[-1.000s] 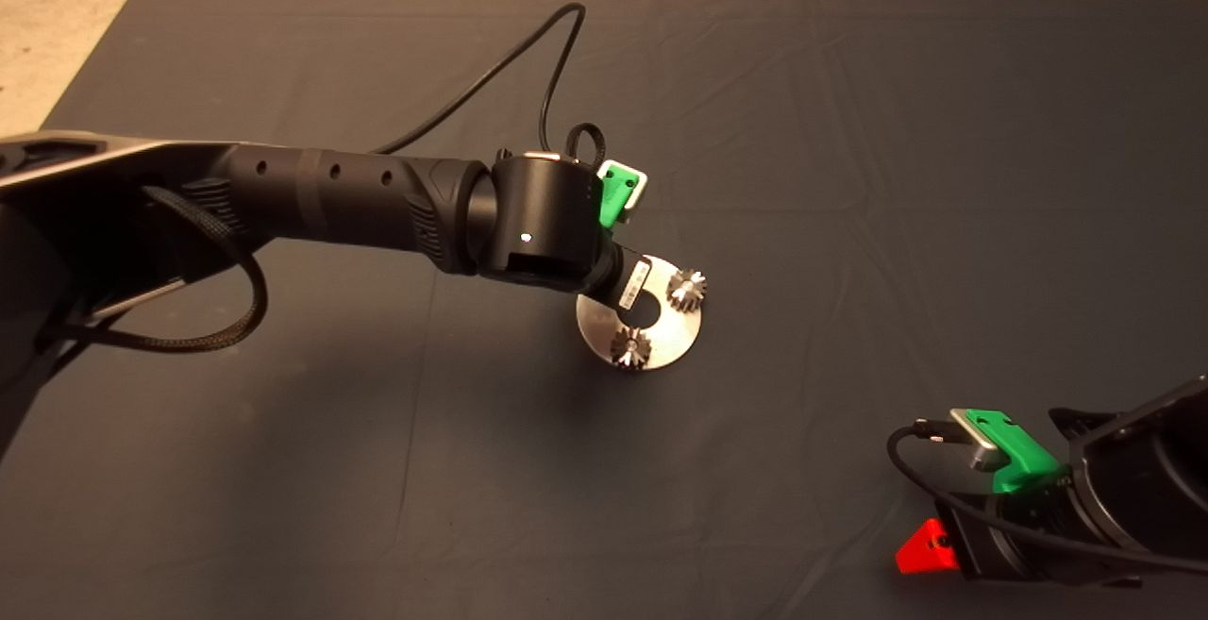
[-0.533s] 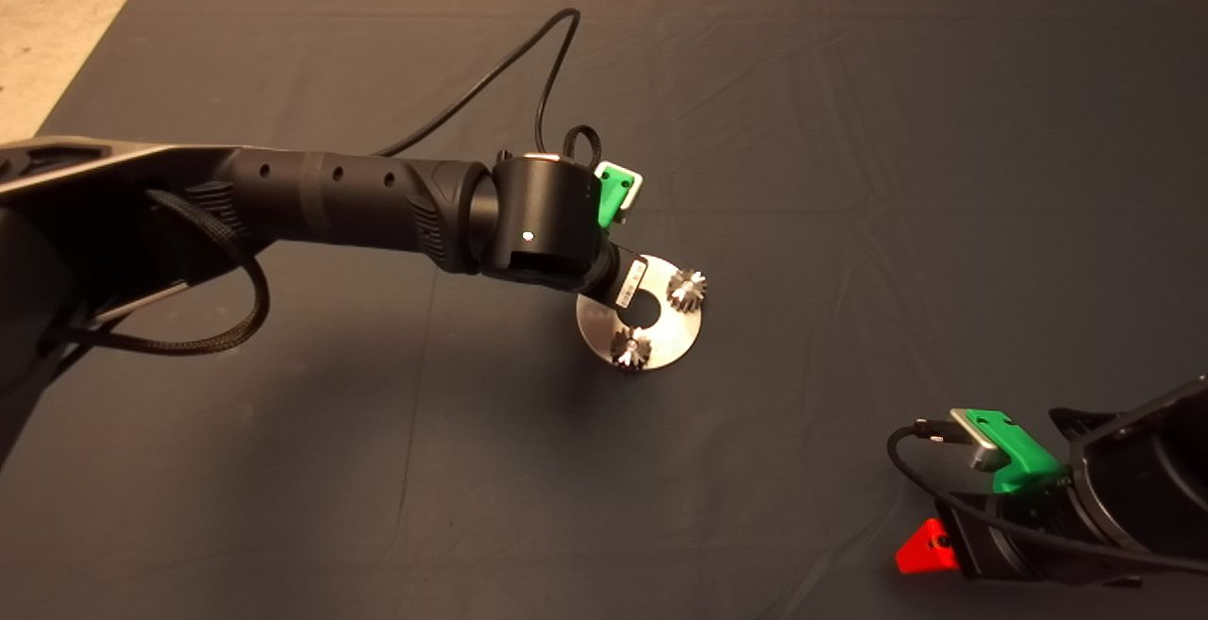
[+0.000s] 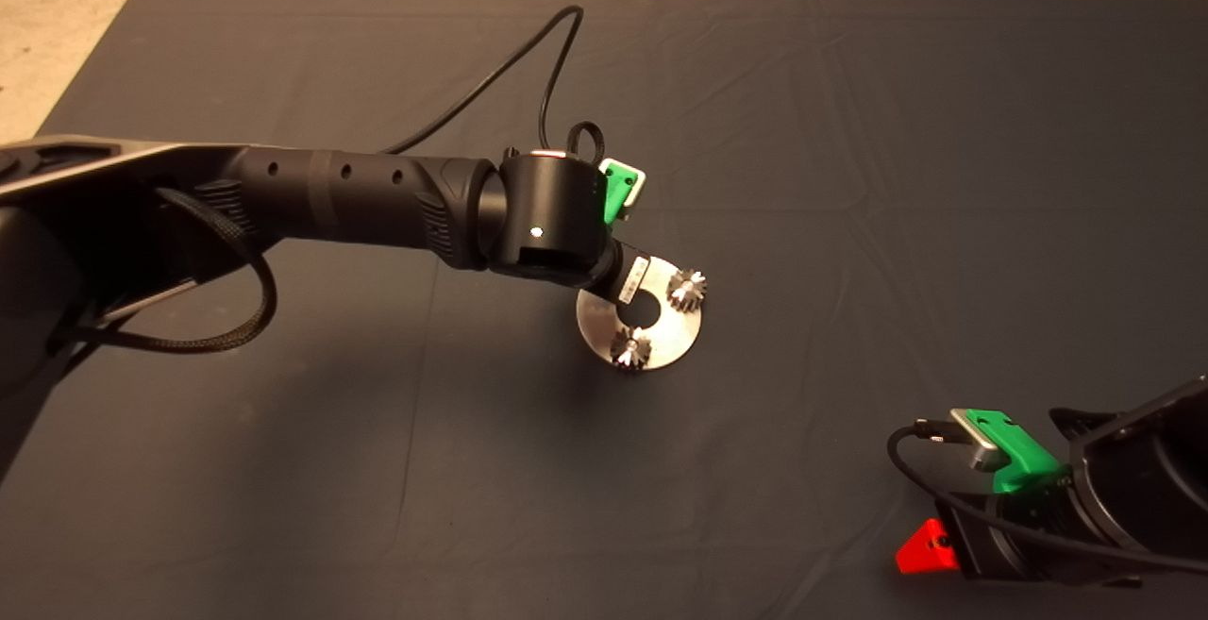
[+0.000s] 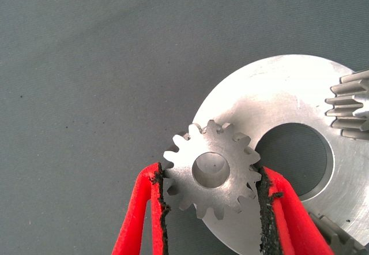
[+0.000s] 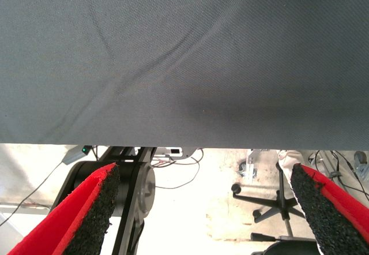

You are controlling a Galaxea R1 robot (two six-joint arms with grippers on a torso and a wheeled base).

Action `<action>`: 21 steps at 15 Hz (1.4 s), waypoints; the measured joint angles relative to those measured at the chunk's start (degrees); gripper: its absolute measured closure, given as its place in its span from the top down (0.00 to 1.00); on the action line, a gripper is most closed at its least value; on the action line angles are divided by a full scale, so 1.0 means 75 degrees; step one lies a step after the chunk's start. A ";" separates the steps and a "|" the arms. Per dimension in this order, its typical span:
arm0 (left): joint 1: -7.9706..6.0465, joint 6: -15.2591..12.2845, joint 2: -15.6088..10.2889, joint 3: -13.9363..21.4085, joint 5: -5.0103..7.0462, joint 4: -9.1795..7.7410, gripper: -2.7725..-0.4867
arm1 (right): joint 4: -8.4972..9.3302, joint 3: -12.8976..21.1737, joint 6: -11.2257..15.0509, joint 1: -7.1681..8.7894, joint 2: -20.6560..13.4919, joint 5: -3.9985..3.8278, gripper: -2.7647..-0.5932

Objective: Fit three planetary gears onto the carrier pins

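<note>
A shiny round disc with a central hole lies mid-mat. Two planetary gears sit on it, one at the far right rim and one at the near rim. My left gripper is shut on the third gear, held flat over the disc's edge; its red fingers press the teeth on both sides. The carrier pins are hidden under the gears. In the head view my left wrist covers the held gear. My right gripper is parked at the lower right, open.
A black cable loops from the left wrist across the far mat. The right wrist view shows the mat's edge, with floor, cables and a chair base beyond. Bare mat surrounds the disc.
My left wrist has crept slightly to the right over the disc. The disc, the two seated gears and the right arm have not moved.
</note>
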 joint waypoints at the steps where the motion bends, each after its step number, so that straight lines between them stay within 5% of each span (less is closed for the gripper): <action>1: 0.0000 0.0000 0.0035 -0.0019 0.0001 0.0011 0.09 | 0.0000 0.0000 0.0000 0.0000 0.0002 0.0003 0.74; 21: 0.0068 0.0003 0.0190 -0.0210 -0.0013 0.0276 0.08 | 0.0000 0.0003 0.0000 -0.0001 -0.0018 0.0000 0.74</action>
